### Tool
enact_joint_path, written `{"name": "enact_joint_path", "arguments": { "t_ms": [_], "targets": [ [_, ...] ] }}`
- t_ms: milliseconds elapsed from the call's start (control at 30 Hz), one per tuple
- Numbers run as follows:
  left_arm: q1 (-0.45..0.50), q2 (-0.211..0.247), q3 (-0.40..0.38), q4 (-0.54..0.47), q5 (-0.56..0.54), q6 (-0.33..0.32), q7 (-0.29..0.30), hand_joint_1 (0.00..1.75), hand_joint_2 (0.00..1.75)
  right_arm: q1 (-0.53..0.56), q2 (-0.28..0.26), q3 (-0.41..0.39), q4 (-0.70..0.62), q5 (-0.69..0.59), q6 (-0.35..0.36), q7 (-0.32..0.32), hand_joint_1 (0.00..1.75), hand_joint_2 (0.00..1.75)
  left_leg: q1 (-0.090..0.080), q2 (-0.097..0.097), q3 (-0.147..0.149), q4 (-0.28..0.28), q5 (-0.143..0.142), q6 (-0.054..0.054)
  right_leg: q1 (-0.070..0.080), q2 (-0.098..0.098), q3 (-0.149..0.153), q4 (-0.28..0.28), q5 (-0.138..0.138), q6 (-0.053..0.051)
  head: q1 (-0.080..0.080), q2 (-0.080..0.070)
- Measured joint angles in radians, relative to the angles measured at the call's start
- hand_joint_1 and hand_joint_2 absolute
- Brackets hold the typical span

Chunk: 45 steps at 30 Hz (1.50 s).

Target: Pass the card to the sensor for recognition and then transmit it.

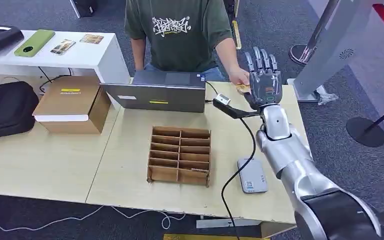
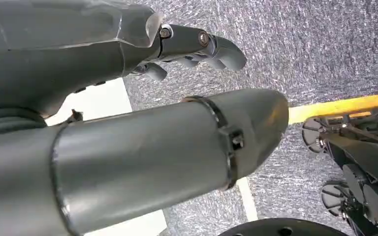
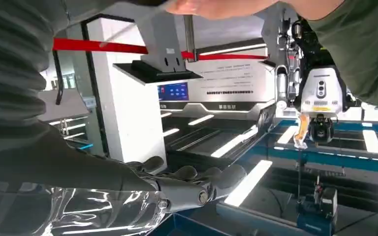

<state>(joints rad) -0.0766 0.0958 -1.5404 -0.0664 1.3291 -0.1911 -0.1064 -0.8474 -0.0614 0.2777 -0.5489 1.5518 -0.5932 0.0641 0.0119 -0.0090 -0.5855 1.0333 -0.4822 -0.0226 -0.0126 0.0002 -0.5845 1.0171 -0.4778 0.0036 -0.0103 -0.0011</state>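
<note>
My right hand (image 1: pixel 263 79) is raised over the table's far right corner, its fingers (image 3: pixel 197 183) stretched out straight and apart with nothing in them. A person's hand (image 1: pixel 238 76) holds a small yellowish card (image 1: pixel 243 88) right beside my right hand's thumb side; whether card and hand touch I cannot tell. A grey card reader (image 1: pixel 252 175) lies flat on the table near the front right. My left hand (image 2: pixel 197 46) hangs over grey carpet, fingers loosely bent, thumb apart, holding nothing.
A wooden compartment rack (image 1: pixel 180 155) stands mid-table. Behind it is a grey laptop (image 1: pixel 160 91), and the small camera on my right wrist has a black cable trailing to the front edge. A cardboard box (image 1: pixel 72 104) and a black case (image 1: pixel 5 110) sit at the left.
</note>
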Motion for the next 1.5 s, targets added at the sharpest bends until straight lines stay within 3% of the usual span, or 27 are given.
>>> {"name": "enact_joint_path", "arguments": {
  "t_ms": [800, 867, 933, 1067, 1133, 1300, 1500],
  "targets": [
    [0.0, 0.005, 0.0, -0.001, 0.008, -0.005, 0.0, 0.0, 0.0, -0.003, 0.0, -0.006, 0.003, -0.023, 0.024, -0.001, 1.75, 1.75, 0.0, 0.0, 0.0, 0.0, 0.0, 0.0, 0.0, 0.0, 0.0, 0.0, 0.0, 0.0, 0.0, 0.0],
    [0.0, 0.005, 0.0, -0.001, 0.011, -0.005, 0.0, 0.0, 0.0, -0.002, 0.006, -0.03, 0.001, -0.144, 0.073, -0.076, 1.75, 1.75, 0.0, 0.0, 0.0, 0.0, 0.0, 0.0, 0.0, 0.0, 0.0, 0.0, 0.0, 0.0, 0.0, 0.0],
    [0.0, 0.005, 0.0, -0.001, 0.015, -0.005, 0.001, 0.0, 0.0, -0.001, 0.019, -0.081, -0.005, -0.318, 0.17, -0.155, 1.75, 1.75, 0.0, 0.0, 0.0, 0.0, 0.0, 0.0, 0.0, 0.0, 0.0, 0.0, 0.0, 0.0, 0.0, 0.0],
    [0.0, 0.005, 0.0, -0.001, 0.018, -0.005, 0.013, 0.0, 0.0, 0.012, 0.042, -0.236, -0.064, -0.801, 0.546, -0.229, 1.75, 1.75, 0.0, 0.0, 0.0, 0.0, 0.0, 0.0, 0.0, 0.0, 0.0, 0.0, 0.0, 0.0, 0.0, 0.0],
    [0.0, 0.005, 0.0, -0.001, 0.018, -0.005, 0.017, 0.0, 0.0, 0.029, 0.042, -0.293, -0.098, -0.929, 0.624, -0.232, 1.75, 1.75, 0.0, -0.001, 0.0, 0.0, 0.0, 0.0, 0.0, -0.001, 0.0, 0.0, 0.0, 0.0, 0.0, 0.0],
    [0.001, 0.005, 0.0, -0.001, 0.024, 0.0, 0.017, 0.0, 0.0, 0.07, 0.028, -0.357, -0.182, -1.126, 0.702, -0.21, 1.75, 1.75, 0.0, -0.001, 0.0, 0.0, 0.0, 0.0, 0.0, -0.001, 0.0, 0.0, 0.0, 0.0, 0.0, 0.0],
    [0.006, 0.003, 0.0, -0.001, 0.04, 0.003, 0.016, 0.0, 0.0, 0.146, -0.003, -0.36, -0.288, -1.187, 0.706, -0.194, 1.75, 1.75, 0.0, -0.001, 0.0, 0.0, 0.0, 0.0, 0.0, -0.001, 0.0, -0.001, 0.0, 0.0, 0.0, 0.0]
  ]
}}
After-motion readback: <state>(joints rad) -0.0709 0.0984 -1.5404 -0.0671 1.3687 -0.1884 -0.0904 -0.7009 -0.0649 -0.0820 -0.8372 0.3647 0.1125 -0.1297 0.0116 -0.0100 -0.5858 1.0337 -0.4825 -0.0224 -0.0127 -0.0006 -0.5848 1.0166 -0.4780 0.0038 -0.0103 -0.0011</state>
